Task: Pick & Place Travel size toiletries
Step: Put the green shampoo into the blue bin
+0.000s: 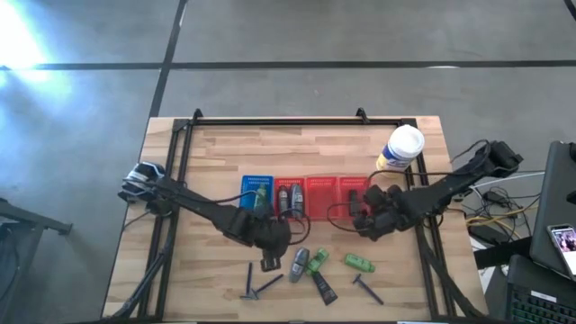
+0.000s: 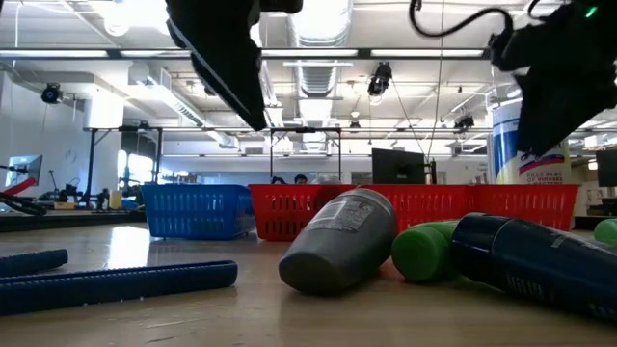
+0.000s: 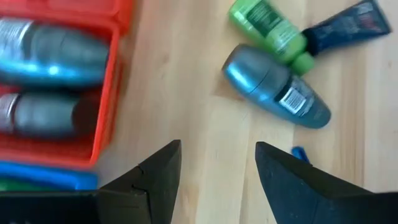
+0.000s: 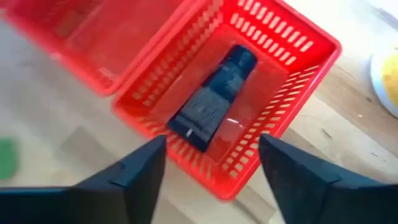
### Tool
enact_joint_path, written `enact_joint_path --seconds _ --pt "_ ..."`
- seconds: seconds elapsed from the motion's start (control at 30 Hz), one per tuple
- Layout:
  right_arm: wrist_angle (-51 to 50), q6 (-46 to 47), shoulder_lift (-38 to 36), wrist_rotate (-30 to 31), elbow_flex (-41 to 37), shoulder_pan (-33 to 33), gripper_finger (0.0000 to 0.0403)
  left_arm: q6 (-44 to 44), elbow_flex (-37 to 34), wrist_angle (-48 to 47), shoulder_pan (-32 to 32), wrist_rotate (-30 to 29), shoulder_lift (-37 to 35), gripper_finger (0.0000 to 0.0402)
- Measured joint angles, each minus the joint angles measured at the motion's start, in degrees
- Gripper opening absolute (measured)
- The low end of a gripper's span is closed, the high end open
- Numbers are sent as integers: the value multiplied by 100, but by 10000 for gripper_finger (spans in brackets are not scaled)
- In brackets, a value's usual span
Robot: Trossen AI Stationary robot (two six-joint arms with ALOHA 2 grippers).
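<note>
My left gripper (image 1: 270,261) (image 3: 217,168) is open and empty over bare wood, between the red basket (image 3: 106,93) that holds two grey sticks (image 3: 50,62) and a loose grey stick (image 3: 277,87). That stick lies on its side against a green bottle (image 3: 270,28) and a dark tube (image 3: 348,28). My right gripper (image 1: 360,212) (image 4: 211,168) is open and empty just above the near edge of the rightmost red basket (image 4: 292,56), where a dark tube (image 4: 214,99) lies flat. A second green bottle (image 1: 359,263) and thin razors (image 1: 249,279) (image 1: 367,290) lie near the front edge.
A blue basket (image 1: 256,193) and three red baskets (image 1: 320,193) stand in a row at mid-table. The white-and-yellow canister (image 1: 400,148) stands at the back right, behind my right arm. A black frame (image 1: 297,121) runs along the far edge.
</note>
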Motion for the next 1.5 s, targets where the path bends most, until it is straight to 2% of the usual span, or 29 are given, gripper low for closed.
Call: enact_joint_path --seconds 0.1,0.27,0.37,0.47,0.6,0.67,0.8,0.87,1.0,1.07,1.23,1.37,1.5 --pt "0 -145 -214 -4 0 219 299 650 -141 899 -8 71 19 210" --pt "-98 -444 -506 -94 2 550 352 2295 -322 3070 36 245 367 210" --pt "-100 -536 -686 -101 2 756 368 2429 -217 3725 184 435 733 210" --pt "-181 -385 -793 -114 2 878 371 1388 159 3216 386 638 1175 210" --pt "-397 -38 -812 -176 2 994 372 -526 907 2042 483 662 1648 210" --pt "-472 40 -798 -172 2 1051 372 -1115 1308 1683 481 638 1882 210" --pt "-524 9 -798 -97 -1 1065 372 -1468 2136 1362 403 396 2427 210" --pt "-540 -116 -802 -111 -9 1071 372 -1461 2558 803 386 305 2637 210" --pt "-494 -591 -811 -741 -9 1232 372 -1354 3104 -561 379 271 2751 210" --pt "-392 -841 -811 -1001 -22 1433 372 -1177 3114 -882 366 248 2641 209" --pt "354 -1274 -736 -1168 -249 2041 372 -828 2780 -1265 274 229 2099 209" --pt "1243 -1486 -352 -1210 -507 2340 372 -636 2147 -1234 179 224 1730 209" --pt "1992 -1544 369 -1180 -579 2354 372 -608 1286 -1089 92 223 1230 209"
